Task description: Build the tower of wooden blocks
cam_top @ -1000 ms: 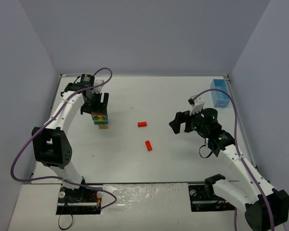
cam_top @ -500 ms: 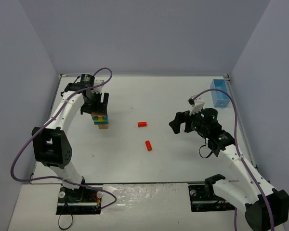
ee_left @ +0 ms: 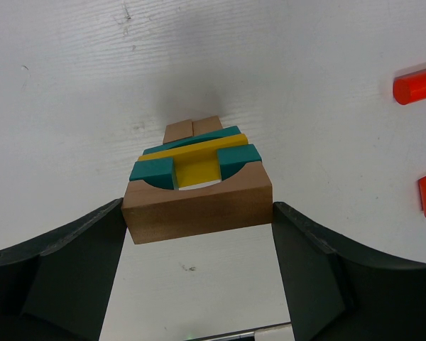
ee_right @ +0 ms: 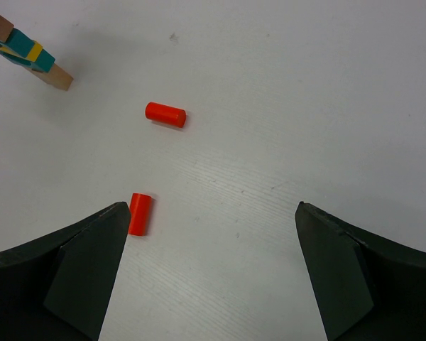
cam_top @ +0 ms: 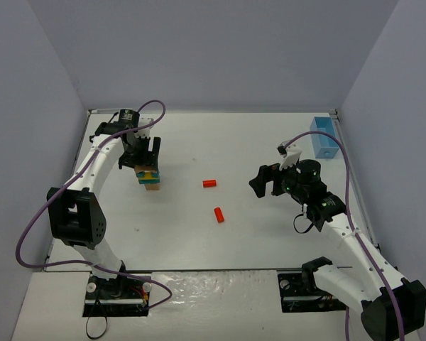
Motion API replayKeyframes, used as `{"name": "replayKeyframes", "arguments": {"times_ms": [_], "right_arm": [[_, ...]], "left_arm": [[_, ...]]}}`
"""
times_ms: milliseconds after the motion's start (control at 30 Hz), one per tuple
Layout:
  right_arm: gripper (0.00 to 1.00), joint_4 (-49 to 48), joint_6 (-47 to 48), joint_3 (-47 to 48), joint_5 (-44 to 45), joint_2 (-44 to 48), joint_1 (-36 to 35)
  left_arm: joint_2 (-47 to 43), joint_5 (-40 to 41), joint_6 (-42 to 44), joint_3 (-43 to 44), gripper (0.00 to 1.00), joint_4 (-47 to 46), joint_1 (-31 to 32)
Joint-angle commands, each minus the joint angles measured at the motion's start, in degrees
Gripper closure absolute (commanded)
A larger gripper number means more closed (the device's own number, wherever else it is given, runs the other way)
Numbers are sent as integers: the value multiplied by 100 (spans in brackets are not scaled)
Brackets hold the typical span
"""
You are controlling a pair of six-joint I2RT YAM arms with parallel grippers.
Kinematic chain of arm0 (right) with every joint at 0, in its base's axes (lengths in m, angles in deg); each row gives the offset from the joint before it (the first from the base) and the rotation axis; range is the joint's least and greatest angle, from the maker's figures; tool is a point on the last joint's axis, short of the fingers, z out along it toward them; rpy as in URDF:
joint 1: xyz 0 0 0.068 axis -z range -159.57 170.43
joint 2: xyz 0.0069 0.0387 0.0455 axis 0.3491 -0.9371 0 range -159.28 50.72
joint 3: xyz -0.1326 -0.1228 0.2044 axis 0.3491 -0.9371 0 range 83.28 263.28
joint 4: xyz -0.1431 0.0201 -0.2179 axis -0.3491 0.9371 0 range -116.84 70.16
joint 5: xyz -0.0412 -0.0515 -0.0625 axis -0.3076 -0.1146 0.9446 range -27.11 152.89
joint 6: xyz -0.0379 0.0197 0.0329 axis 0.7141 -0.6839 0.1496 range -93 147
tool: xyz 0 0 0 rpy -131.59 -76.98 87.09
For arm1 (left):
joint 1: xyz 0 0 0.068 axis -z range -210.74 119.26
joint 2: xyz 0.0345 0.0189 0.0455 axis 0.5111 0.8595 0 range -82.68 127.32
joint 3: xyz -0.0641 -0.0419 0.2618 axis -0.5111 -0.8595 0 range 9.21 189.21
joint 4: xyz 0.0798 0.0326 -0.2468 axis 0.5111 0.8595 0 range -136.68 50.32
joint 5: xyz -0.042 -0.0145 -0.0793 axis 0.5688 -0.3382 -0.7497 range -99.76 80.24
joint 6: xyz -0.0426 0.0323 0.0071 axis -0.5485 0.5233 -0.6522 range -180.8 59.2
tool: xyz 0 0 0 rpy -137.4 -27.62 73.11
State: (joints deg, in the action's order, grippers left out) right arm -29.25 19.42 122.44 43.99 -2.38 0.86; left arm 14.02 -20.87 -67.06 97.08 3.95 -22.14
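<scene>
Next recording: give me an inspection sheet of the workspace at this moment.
Surface: white table, matte.
Job's things: tower part built, a tan base with teal and yellow pieces on it; two red cylinders lie loose on the table, apart from it.
Clutter: light-blue bin at the far right corner.
Hands: left hand straddles the tan top piece, close against both sides, grip unclear; right hand open, holding nothing.
Cables: purple cables loop along both arms.
Surroundings: plain walls on three sides.

Both red cylinders (ee_left: 417, 84) cut by right edge, wood block tower (ee_right: 30, 60) centred
</scene>
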Motion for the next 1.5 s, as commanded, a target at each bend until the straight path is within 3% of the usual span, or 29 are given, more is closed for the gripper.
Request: {"name": "replayKeyframes", "arguments": {"times_ms": [0,533,933,1033,1300,1467], "right_arm": [[0,-409,23,159,-79,15,6],[0,-409,35,169,-134,-46,6],[0,-413,45,202,-88,-11,6],[0,-408,22,221,-85,18,14],[2,-226,-241,213,227,194,8],[9,166,-578,287,196,-292,-230]], "left_arm": [[-122,4,37,240,22,-132,-34],[-158,38,37,289,16,-125,-41],[-905,134,-7,1013,12,-102,3],[-1177,99,33,1055,12,-81,174],[-1666,475,-452,820,12,-9,1647],[-2339,648,-943,245,12,-9,1777]]}}
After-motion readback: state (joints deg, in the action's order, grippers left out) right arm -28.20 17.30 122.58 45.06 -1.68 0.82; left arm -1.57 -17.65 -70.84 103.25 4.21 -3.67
